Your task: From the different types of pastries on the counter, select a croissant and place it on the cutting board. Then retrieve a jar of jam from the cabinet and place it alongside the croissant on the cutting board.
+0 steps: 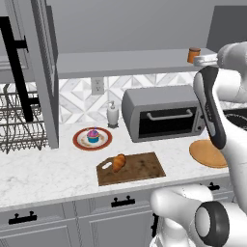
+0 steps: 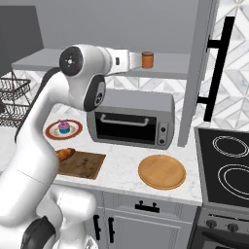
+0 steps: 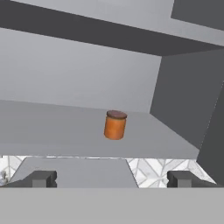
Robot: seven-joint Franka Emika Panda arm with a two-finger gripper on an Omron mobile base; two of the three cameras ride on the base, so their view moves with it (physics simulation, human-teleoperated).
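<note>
The golden croissant [image 1: 118,161] [image 2: 64,154] lies on the left end of the dark wooden cutting board [image 1: 142,169] [image 2: 86,166], which rests on the white counter [image 1: 38,176]. The orange jar of jam [image 1: 194,54] [image 2: 147,60] [image 3: 115,125] stands upright on the grey shelf [image 3: 52,127] of the open cabinet [image 1: 125,61]. My gripper [image 3: 111,178] [image 2: 137,61] is raised to shelf height, open, level with the jar and a short way in front of it. Nothing is between its fingers. A cupcake [image 1: 93,136] [image 2: 63,127] sits on a red-rimmed plate [image 1: 77,141].
A grey toaster oven [image 1: 161,113] stands under the shelf, with a round tan plate [image 1: 207,153] [image 2: 162,171] to its right. The open cabinet door [image 1: 44,72] hangs at the left near a dish rack [image 1: 17,123]. A soap bottle [image 1: 112,115] and the stove [image 2: 228,165] are also here.
</note>
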